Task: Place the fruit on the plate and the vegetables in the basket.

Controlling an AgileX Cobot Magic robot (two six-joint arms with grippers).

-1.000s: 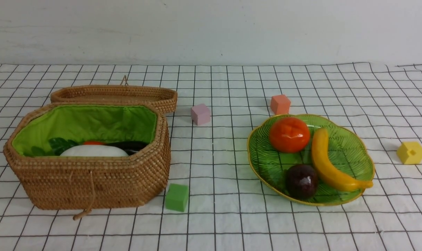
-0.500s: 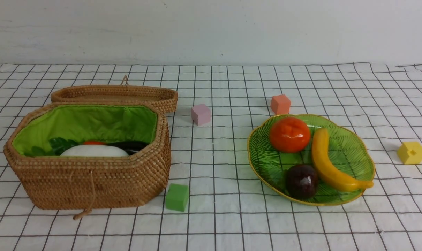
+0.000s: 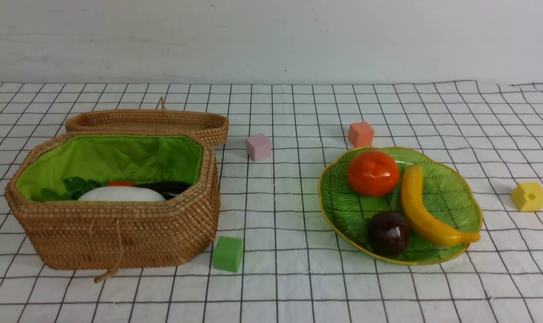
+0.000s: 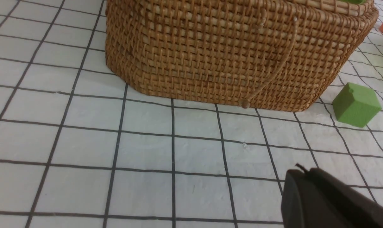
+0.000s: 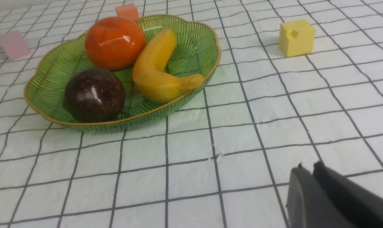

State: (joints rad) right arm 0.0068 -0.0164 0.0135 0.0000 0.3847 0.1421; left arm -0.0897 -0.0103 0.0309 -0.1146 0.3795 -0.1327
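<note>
Fingers of the left gripper (image 4: pixel 308 172) are together, with nothing held between them, over the grid-patterned cloth (image 4: pixel 141 152), apart from the basket (image 3: pixel 119 237). Fingers of the right gripper (image 5: pixel 310 169) are positioned close to each other over the same cloth, clear of the plate (image 5: pixel 49 118); whether they are fully together or slightly apart cannot be determined. Neither gripper contacts any fruit or vegetable. The plate is located on the robot's right side and contains three fruits: the persimmon (image 3: pixel 373 173) toward the far rim, the mangosteen (image 3: pixel 388 233) toward the near rim, and the banana (image 3: pixel 424 215) beside them, its stem end over the rim. The basket is located on the left side, uncovered, and contains the white radish (image 3: pixel 121 194), the dark eggplant (image 3: pixel 166 187) and part of an orange carrot (image 3: pixel 121 184). The wicker lid (image 3: pixel 150 119) is behind the basket. The green cube (image 3: pixel 228 254) is beside the basket's near right corner.
</note>
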